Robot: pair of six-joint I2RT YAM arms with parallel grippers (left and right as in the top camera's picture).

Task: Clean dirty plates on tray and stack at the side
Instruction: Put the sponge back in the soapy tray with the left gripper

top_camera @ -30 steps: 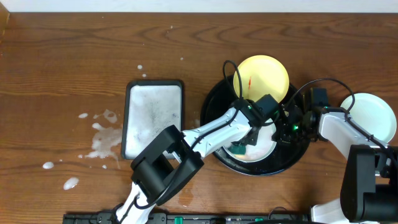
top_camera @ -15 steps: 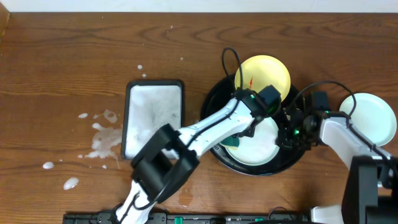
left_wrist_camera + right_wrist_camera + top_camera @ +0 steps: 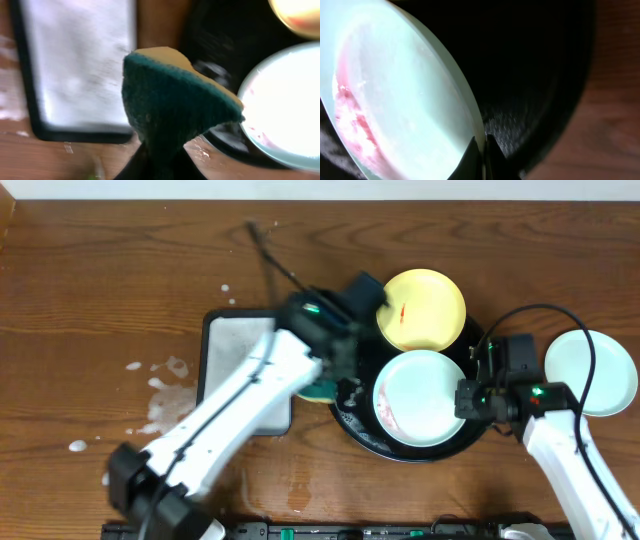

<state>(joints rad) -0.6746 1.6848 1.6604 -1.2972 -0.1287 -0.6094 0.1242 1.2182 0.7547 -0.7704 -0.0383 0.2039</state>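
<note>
Glaze suggests the smeared mint plate (image 3: 405, 85) is stiff, light, slippery and chippable; my right jaws are closed on its rim, right at their tips, on the black tray (image 3: 535, 60). My left jaws grip a soft sponge (image 3: 170, 110).

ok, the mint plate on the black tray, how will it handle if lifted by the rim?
Probably slippery: the mint plate looks glossy, with red smears, and the right end effector pinches only its thin rim. Likely stiff, so it should not flex. Gripped at one edge only, it may droop or scrape the tray.
</note>
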